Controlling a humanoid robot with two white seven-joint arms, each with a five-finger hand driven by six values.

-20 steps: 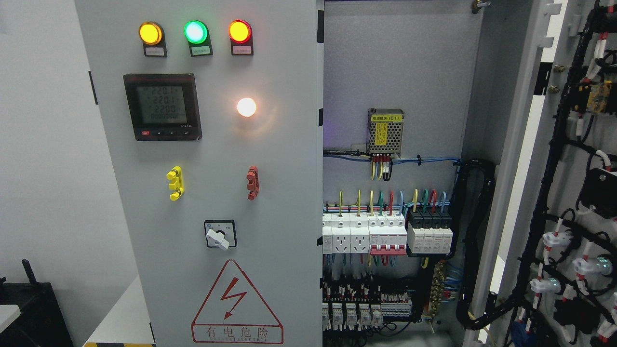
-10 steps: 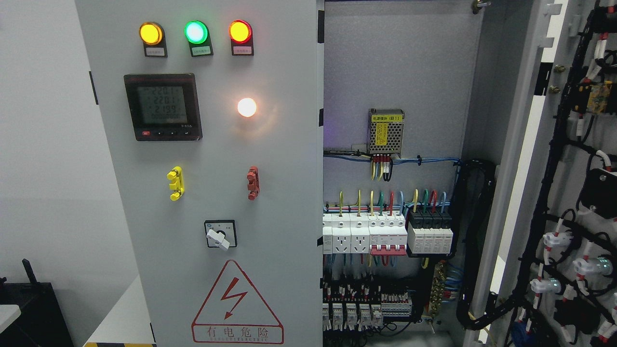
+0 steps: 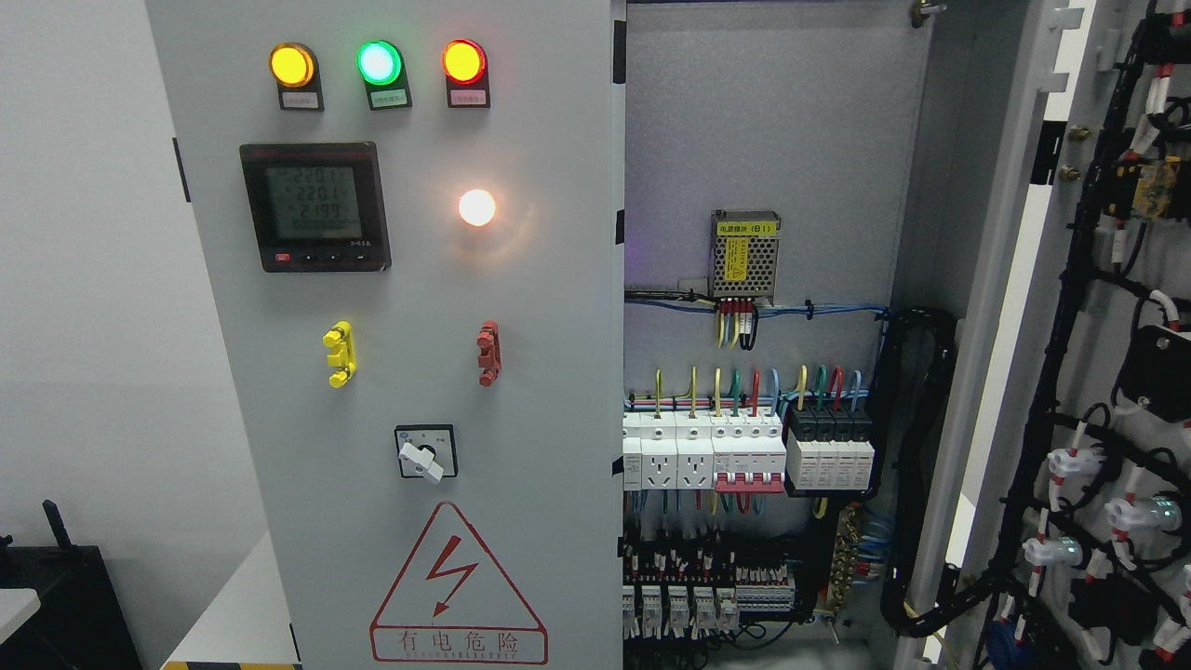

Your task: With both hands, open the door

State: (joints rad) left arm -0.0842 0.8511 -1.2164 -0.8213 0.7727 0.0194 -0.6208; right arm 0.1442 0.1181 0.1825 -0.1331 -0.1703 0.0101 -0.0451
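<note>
A closed grey left door (image 3: 391,372) carried lit indicator lamps (image 3: 377,62) and a meter (image 3: 314,207). To its right, the right door (image 3: 1107,372) stood swung open, exposing wired breakers (image 3: 744,456). Neither robot hand was visible, so finger state could not be told.

Industrial electrical room or training lab: a grey switchgear cabinet (image 3: 400,372) with indicator lamps (image 3: 377,62) at 11 o'clock, digital meter (image 3: 314,207), shock-warning triangle (image 3: 456,582), and exposed circuit breakers (image 3: 744,456) at 4 o'clock
</note>
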